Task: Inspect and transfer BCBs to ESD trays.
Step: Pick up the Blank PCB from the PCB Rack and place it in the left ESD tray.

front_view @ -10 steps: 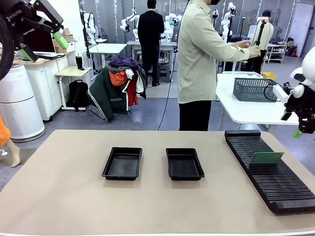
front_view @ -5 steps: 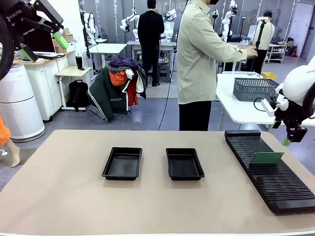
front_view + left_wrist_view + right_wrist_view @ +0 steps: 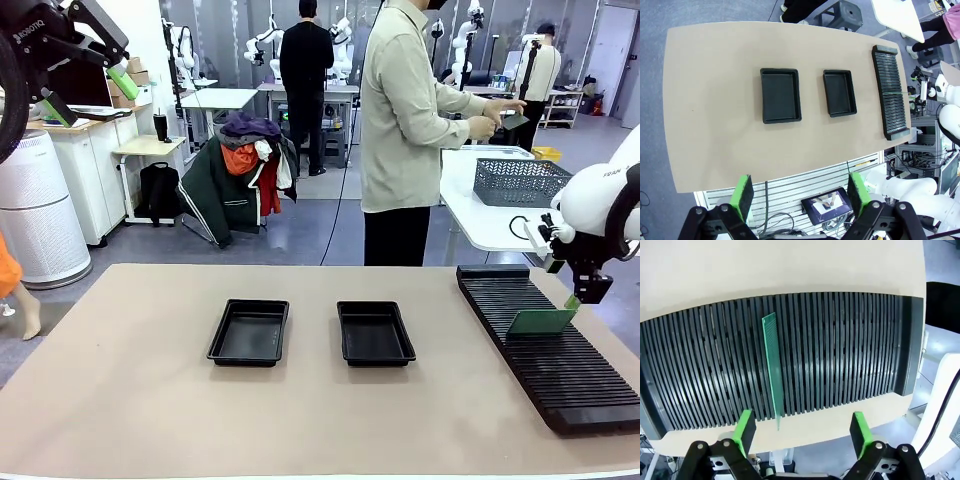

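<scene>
Looking across the table [image 3: 130, 400] from the front, the right gripper [image 3: 583, 297] hangs just over the far right corner of the green board [image 3: 541, 321]. The board stands on edge in a slot of the black rack [image 3: 560, 380], with its long axis running across the rack, along the slots. The fingers are mostly hidden by the wrist, so contact with the board cannot be told here. The left tray [image 3: 249, 331] and right tray [image 3: 375, 332] lie empty mid-table, well apart from the board. The left gripper [image 3: 90, 95] is raised at the top left with its jaws spread, far from everything, so the right arm is plainly the nearer one. A person [image 3: 405, 130] stands at the far side, turned toward another table. From the left wrist, high above, the spread fingers frame the whole table, and the board is a thin green line across the rack, too fine to read. From the right wrist, the jaws stand wide apart with nothing between them. The board shows edge-on, running straight away from the gripper and nearer the picture-left finger than the middle of the gap. Straddling it likely calls for a small sideways shift. Its faces and sunken lower edge are hidden, and the rack's picture-left end is cut off.
</scene>
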Available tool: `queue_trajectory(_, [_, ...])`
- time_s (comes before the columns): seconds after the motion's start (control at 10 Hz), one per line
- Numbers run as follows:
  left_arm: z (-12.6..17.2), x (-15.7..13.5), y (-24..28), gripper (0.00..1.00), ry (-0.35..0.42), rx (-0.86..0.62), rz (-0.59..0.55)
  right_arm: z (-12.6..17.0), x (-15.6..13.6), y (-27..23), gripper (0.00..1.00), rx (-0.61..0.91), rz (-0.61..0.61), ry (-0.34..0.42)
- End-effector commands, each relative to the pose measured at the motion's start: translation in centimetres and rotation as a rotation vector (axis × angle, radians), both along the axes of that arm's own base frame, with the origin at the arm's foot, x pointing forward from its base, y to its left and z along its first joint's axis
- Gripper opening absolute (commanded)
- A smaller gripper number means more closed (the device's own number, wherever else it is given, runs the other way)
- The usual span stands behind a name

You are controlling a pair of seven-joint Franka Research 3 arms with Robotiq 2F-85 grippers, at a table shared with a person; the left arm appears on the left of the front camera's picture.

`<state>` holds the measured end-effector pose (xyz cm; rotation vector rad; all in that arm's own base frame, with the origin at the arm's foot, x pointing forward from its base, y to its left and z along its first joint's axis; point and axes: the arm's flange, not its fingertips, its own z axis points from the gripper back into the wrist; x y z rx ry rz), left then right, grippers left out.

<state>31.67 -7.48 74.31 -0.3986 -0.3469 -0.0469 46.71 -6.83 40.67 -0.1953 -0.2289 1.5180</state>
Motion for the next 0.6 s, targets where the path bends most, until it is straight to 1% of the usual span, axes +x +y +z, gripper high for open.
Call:
queue_trajectory(0.0, [-0.1,-0.1,0.1,1.0,0.004,0.005,0.002,-1.4,0.1,-0.4,1.0,-0.004,0.031,-0.019])
queue_trajectory(0.2, [-0.1,-0.1,0.1,1.0,0.004,0.005,0.002,-3.0,0.6,-0.3,1.0,0.025,0.057,-0.006])
queue_trajectory(0.5, [-0.1,-0.1,0.1,1.0,0.004,0.005,0.002,-4.7,1.6,-0.3,1.0,0.048,0.068,0.019])
